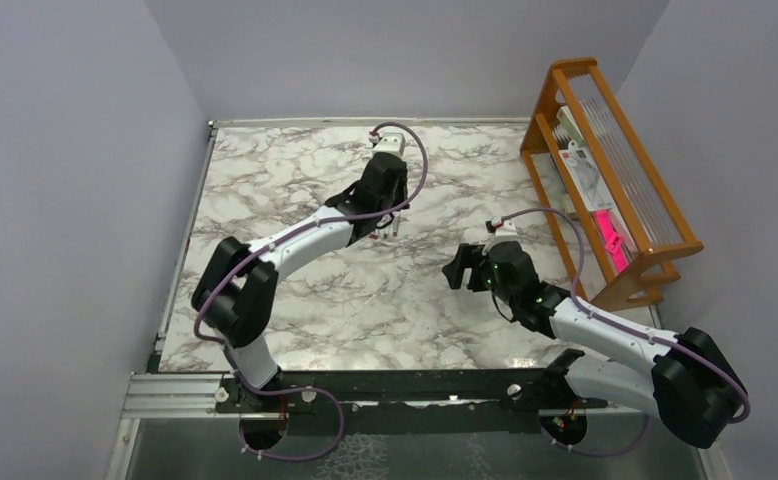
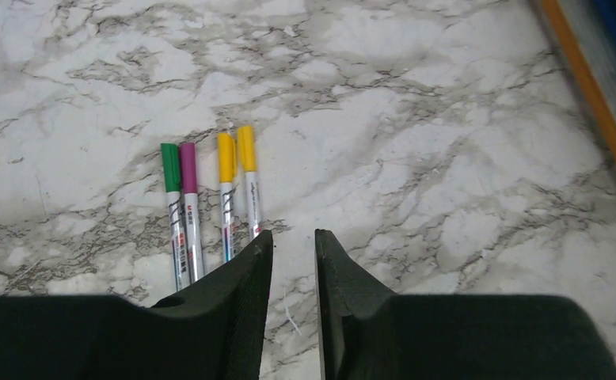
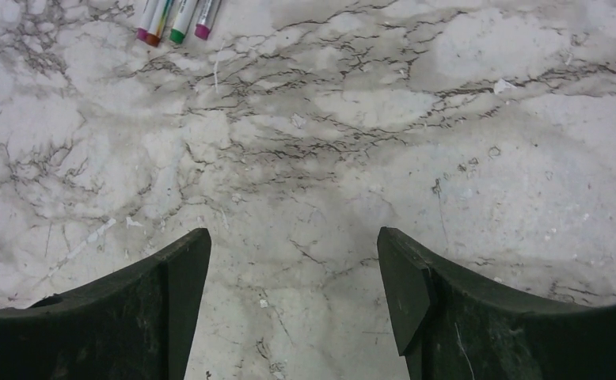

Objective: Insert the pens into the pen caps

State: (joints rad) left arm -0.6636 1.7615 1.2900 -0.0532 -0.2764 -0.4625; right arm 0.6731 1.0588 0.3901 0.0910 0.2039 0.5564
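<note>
Left claw (image 2: 293, 237): jaws standing narrow with a slim gap, gripping nothing, hovering high beside the near end of the pen row.
Right claw (image 3: 293, 245): jaws standing wide, holding nothing, hanging over bare marble well apart from the pens.
Pens (image 2: 192, 237): four, lying side by side on the table (image 2: 447, 158), silver barrels running toward the left claw.
Caps (image 2: 188, 166): one green, one magenta, two yellow, each sitting on the far end of a pen.
Seating: looking pushed home, though the joints are too small to judge for certain.
Stage: task appearing close to finished; checking the fit is likely the step in hand.
Handling: if a cap is sitting loose, one claw should be pinning the barrel while the other is pressing the cap straight along the pen, never sideways.
Risk: narrow left jaws are sitting too high to nudge the row when lifting.
</note>
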